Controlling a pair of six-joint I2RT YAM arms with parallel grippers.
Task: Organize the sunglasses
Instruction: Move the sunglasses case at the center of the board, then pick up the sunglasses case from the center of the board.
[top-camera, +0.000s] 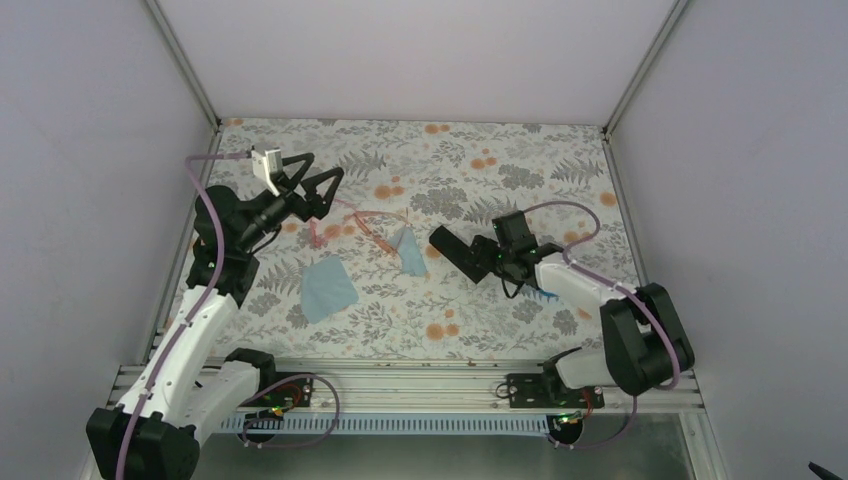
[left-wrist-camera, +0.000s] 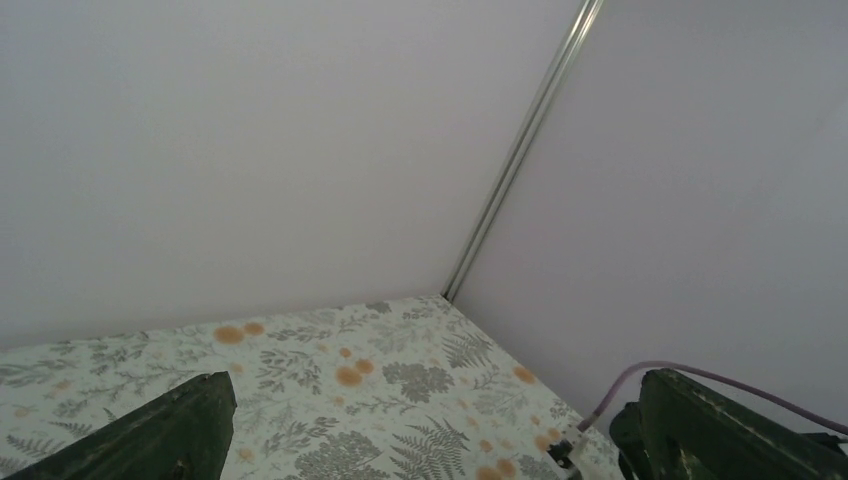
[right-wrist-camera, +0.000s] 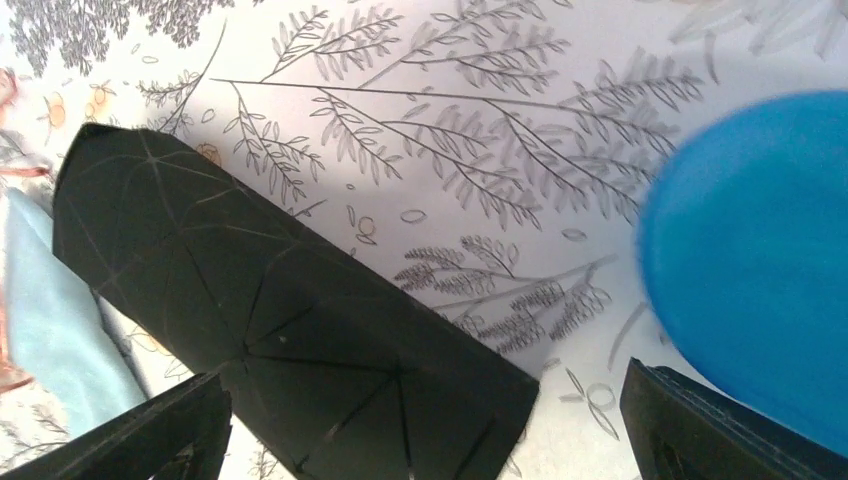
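Between your right fingers (right-wrist-camera: 165, 432), which are spread wide and grip nothing, a flat black case (right-wrist-camera: 270, 310) lies shut on the worktop (right-wrist-camera: 480, 130). Just outside them sits a glossy blue case (right-wrist-camera: 750, 260), cut off by the frame, its contents hidden. Your left fingers (top-camera: 322, 188) are also wide apart and empty. The sunglasses (top-camera: 380, 235) lie loose on the worktop between the two pairs of fingers, in neither case. Their thin frame is hard to trace.
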